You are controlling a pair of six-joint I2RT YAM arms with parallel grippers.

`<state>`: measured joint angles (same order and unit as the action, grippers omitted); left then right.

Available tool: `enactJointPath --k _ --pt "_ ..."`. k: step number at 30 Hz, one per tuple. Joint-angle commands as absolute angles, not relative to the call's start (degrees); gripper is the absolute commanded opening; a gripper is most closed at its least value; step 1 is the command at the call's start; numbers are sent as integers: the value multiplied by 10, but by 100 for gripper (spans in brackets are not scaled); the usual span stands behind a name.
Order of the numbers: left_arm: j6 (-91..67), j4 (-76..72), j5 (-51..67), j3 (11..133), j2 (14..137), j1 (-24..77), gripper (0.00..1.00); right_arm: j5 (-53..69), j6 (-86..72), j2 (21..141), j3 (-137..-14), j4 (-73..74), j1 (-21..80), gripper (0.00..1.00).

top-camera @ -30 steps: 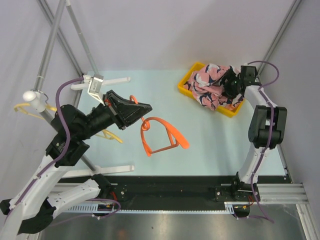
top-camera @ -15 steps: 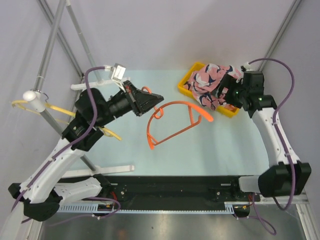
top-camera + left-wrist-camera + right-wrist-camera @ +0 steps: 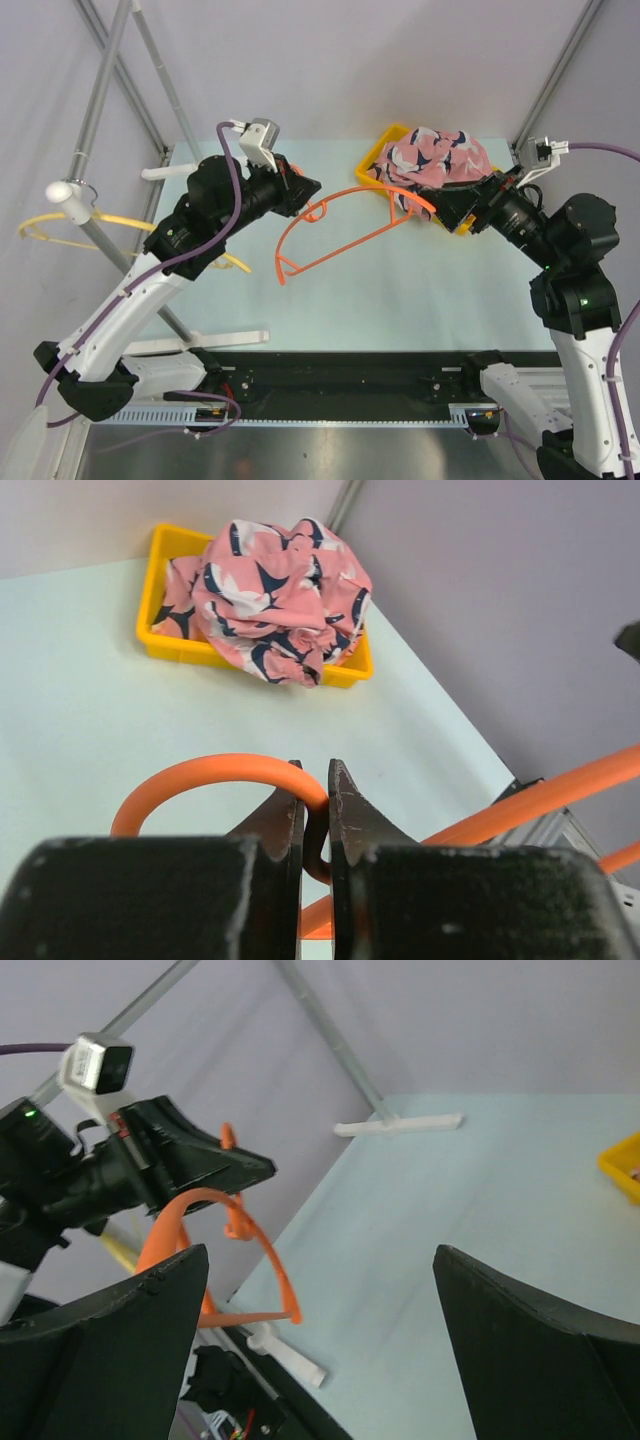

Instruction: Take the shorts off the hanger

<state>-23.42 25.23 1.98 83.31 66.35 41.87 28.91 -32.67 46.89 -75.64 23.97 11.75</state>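
Left gripper (image 3: 315, 780) first: its jaws are all but closed, pinching the hook of the orange hanger (image 3: 190, 770) between the fingertips, and from where I stand the hanger hangs bare, with no cloth on it. The pink shark-print shorts (image 3: 435, 162) lie bunched in the yellow bin (image 3: 150, 610) at the far right corner of the table (image 3: 420, 290), heaped above its rim. I cannot make out a plain navy pair with any certainty. A second ago the hanger sat higher over the middle of the table; now the left arm has lowered it and swung its long end round toward the bin. In that same second the right gripper (image 3: 320, 1260), which had been down on the shorts in the bin, has drawn back. It now hangs high above the table with its fingers spread wide and nothing between them. To my eye that means this pair is off the hanger and dropped, so what remains here is only to put the empty hanger aside.
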Motion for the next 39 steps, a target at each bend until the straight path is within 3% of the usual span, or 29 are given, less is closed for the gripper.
enactJointPath --k 1,7,13,20,24,33,37,39 --pt "-191 265 -29 856 660 418 1 345 -375 475 -763 195 152 100" --pt "-179 275 -39 848 659 418 0 319 -336 469 -772 229 217 100" --pt "-179 265 -52 826 635 418 0 131 -289 444 -792 333 228 100" --pt "-177 249 -40 803 607 418 0 11 -257 421 -819 395 227 100" --pt "-169 247 -33 793 604 418 0 29 -252 416 -838 381 227 100" --pt "-176 249 9 794 624 418 0 328 -328 479 -832 270 235 100" --pt "-184 243 28 793 627 419 0 290 -288 498 -825 304 281 98" --pt "-185 243 32 793 628 418 0 263 -277 512 -821 314 326 89"
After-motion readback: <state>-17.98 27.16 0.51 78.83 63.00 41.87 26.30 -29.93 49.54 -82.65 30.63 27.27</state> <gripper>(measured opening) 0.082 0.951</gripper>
